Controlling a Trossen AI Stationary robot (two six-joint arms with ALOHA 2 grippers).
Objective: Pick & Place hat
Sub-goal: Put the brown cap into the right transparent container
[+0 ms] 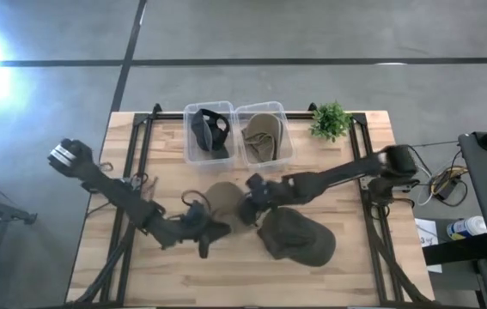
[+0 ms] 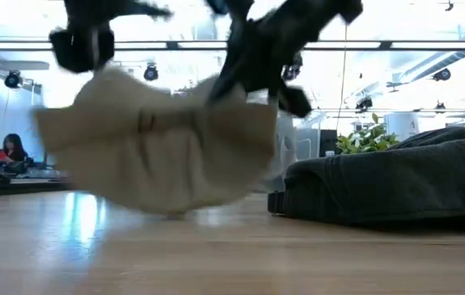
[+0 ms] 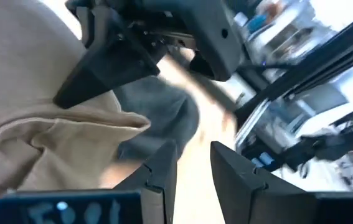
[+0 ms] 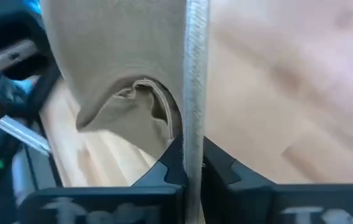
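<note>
A tan hat (image 1: 224, 199) is at the table's middle, between both grippers; in the low view the tan hat (image 2: 158, 147) is raised, its lowest fold close to the wood. My right gripper (image 1: 250, 199) is shut on the hat's right side. My left gripper (image 1: 204, 227) is at its near-left side, and in the left wrist view its fingers (image 3: 164, 168) stand slightly apart with bare table showing between them. The tan cloth (image 3: 27, 124) lies beside the outer side of one finger. A dark green hat (image 1: 299, 238) rests flat on the table to the right. My right gripper (image 4: 193, 165) pinches a thin edge of the tan hat (image 4: 195, 118) between its two fingers. The edge runs straight through the shut fingers. It comes from the hat's body. The hat hangs from the hold, mostly lifted. Whether my left gripper touches the hat, I cannot tell.
Two clear bins stand at the far middle: the left bin (image 1: 193, 154) holds a dark hat, the right bin (image 1: 284, 153) an olive one. A small green plant (image 1: 331, 120) stands at the far right. Bare wood lies along the near edge.
</note>
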